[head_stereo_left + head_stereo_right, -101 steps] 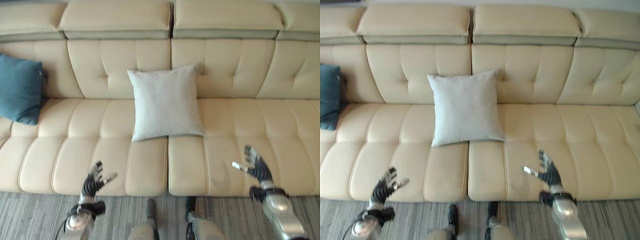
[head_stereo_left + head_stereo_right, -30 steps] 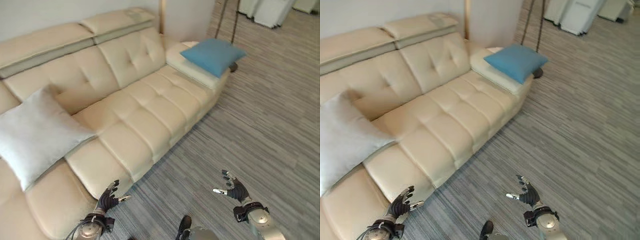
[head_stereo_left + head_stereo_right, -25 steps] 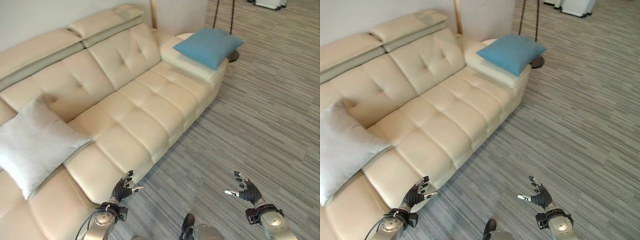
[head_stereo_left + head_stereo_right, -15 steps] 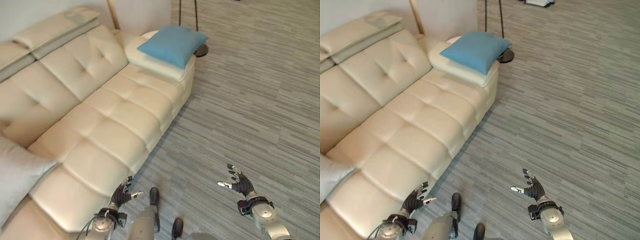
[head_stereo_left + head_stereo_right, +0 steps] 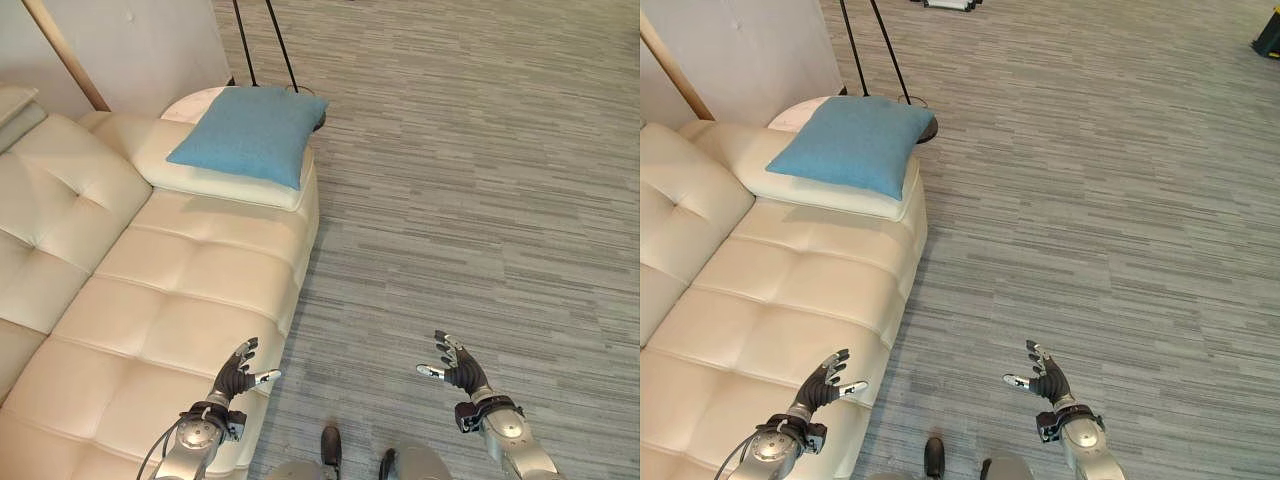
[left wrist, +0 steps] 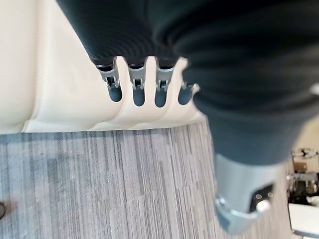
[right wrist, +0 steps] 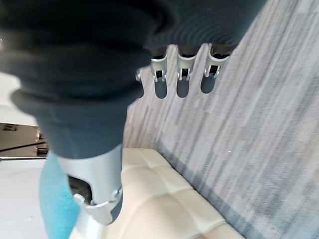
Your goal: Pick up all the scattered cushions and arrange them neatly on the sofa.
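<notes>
Cream leather sofa (image 5: 170, 300) fills the left side of the head views, tufted back at far left, seat running toward the robot. Blue cushion (image 5: 250, 133) lies flat on the sofa's far armrest, one corner overhanging the outer edge. Two thin dark poles (image 5: 265, 45) rise from a round dark base just behind that armrest, beside a pale wall panel (image 5: 140, 40). Grey striped carpet (image 5: 480, 170) covers the rest of the floor.

Left hand (image 5: 237, 377) hovers over the seat's near front edge, fingers spread and straight, holding nothing. Right hand (image 5: 456, 367) hangs above the carpet, well apart from the sofa, fingers likewise loose and extended, empty. Both hands are far from the blue cushion.
</notes>
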Controlling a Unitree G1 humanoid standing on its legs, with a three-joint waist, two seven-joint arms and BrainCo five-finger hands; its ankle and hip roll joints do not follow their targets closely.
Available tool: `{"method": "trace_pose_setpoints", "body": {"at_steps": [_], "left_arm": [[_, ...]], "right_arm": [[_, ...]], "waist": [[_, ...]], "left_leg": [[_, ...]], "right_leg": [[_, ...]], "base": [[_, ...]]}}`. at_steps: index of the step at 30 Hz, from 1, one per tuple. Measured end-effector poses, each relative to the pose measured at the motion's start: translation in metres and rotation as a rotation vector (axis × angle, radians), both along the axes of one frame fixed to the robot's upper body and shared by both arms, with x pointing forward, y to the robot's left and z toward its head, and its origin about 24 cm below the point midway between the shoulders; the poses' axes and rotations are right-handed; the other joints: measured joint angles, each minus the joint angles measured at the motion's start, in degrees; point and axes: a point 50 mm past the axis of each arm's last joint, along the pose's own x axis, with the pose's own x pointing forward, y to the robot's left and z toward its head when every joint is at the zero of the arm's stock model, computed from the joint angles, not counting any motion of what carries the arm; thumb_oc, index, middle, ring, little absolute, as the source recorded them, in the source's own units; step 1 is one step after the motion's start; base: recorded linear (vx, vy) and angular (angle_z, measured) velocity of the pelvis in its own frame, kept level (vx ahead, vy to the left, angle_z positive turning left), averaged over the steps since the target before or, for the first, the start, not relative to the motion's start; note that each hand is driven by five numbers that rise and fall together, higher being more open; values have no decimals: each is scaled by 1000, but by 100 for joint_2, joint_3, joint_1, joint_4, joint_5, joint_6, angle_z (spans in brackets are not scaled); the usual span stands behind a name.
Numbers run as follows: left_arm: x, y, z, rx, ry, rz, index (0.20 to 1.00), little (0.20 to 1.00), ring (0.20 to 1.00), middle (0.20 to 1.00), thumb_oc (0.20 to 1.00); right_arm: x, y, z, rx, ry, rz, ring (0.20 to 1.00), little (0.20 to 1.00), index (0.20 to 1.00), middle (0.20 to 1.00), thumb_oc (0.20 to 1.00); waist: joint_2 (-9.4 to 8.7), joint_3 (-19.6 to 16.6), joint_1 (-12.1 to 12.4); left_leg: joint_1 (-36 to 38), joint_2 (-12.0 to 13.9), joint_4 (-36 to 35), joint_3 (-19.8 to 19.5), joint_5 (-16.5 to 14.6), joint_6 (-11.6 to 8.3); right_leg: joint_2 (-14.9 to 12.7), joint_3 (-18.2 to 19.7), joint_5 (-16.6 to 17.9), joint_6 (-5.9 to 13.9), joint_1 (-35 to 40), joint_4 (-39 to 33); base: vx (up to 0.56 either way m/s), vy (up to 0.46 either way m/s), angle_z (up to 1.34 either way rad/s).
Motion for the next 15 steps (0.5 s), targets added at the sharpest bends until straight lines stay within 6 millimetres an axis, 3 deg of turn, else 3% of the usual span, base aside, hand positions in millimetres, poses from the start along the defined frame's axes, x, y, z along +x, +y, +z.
{"method": "trace_pose_setpoints", "body": {"at_steps": [1,2,3,5,7,8,9,10,11,12,13,14,15], "left_arm": [[-5,1,-7,3,35,12,1000,1000,1000,1000,1000],[-5,2,-8,3,43,19,1000,1000,1000,1000,1000],[-8,3,-10,-1,51,35,1000,1000,1000,1000,1000],[-8,0,-11,-11,50,39,1000,1000,1000,1000,1000],[-11,-4,-15,-32,60,54,1000,1000,1000,1000,1000],[-13,-8,-17,-45,66,57,1000,1000,1000,1000,1000],[-14,-9,-17,-52,66,62,1000,1000,1000,1000,1000],[-17,-6,-19,-46,74,79,1000,1000,1000,1000,1000],[-22,-6,-20,-47,80,84,1000,1000,1000,1000,1000],[-21,-5,-20,-45,78,87,1000,1000,1000,1000,1000],[-18,-3,-16,-41,59,85,1000,1000,1000,1000,1000],[-14,-5,-13,-43,43,73,1000,1000,1000,1000,1000],[-17,-5,-15,-43,54,77,1000,1000,1000,1000,1000]], "right_arm": [[6,0,4,-3,-17,2,1000,1000,1000,1000,1000],[8,-1,5,-6,-24,2,1000,1000,1000,1000,1000],[3,-2,1,-9,-2,-15,1000,1000,1000,1000,1000],[-2,-3,-3,-13,25,-23,1000,1000,1000,1000,1000],[-9,-6,-8,-18,53,-32,1000,1000,1000,1000,1000],[-11,-12,-11,-30,70,-45,1000,1000,1000,1000,1000],[-8,-17,-8,-50,63,-42,1000,1000,1000,1000,1000],[1,-21,-1,-56,23,-49,1000,1000,1000,1000,1000],[1,-32,2,-62,13,-85,1000,1000,1000,1000,1000],[2,-36,5,-63,0,-102,1000,1000,1000,1000,1000],[-5,-43,4,-65,7,-136,1000,1000,1000,1000,1000],[-8,-47,4,-65,8,-159,1000,1000,1000,1000,1000],[-7,-46,4,-66,6,-156,1000,1000,1000,1000,1000]], "waist": [[59,55,-21],[59,82,-43],[52,193,-154],[3,180,-192],[21,131,-246],[109,87,-294],[190,45,-264],[199,41,-235],[209,17,-116],[147,33,-123],[-76,100,-102],[-333,136,18],[-331,146,32]], "left_leg": [[72,1,75,58,-235,-134],[84,-13,203,57,-367,-120],[406,-42,275,-49,-517,-142],[817,9,278,-253,-828,-174],[1182,175,232,-612,-1065,-347],[1367,465,350,-746,-1067,-514],[1277,713,697,-653,-854,-865],[864,845,1693,-562,-659,-1149],[-224,1150,4138,-580,-238,-1282],[-738,1153,4657,-525,-272,-1238],[-1593,1175,4926,-67,-551,-725],[-2150,915,3743,371,-669,-440],[-2388,822,3131,385,-634,-445]], "right_leg": [[-112,-165,526,-43,-280,-956],[-189,-152,862,54,-400,-1492],[-307,-122,1460,17,-393,-2641],[-328,-124,1742,-76,-382,-2869],[-227,-125,1775,-54,0,-2254],[-13,-158,2323,-470,288,-2184],[163,-327,2326,-806,445,-2072],[317,-507,2012,-1045,655,-2085],[651,-553,1559,-1348,1214,-2208],[777,-525,1289,-1568,1428,-2239],[896,-515,890,-1760,1749,-2267],[911,-477,838,-1494,2015,-2390],[1016,-476,732,-1313,2192,-2531]], "base": [[454,-204,-33],[365,-164,1],[401,-194,33],[723,-380,54],[535,-349,95],[434,-371,119],[371,-340,96],[470,-423,30],[506,-383,-5],[520,-341,11],[672,-254,-6],[510,-108,5],[527,-67,-24]]}}
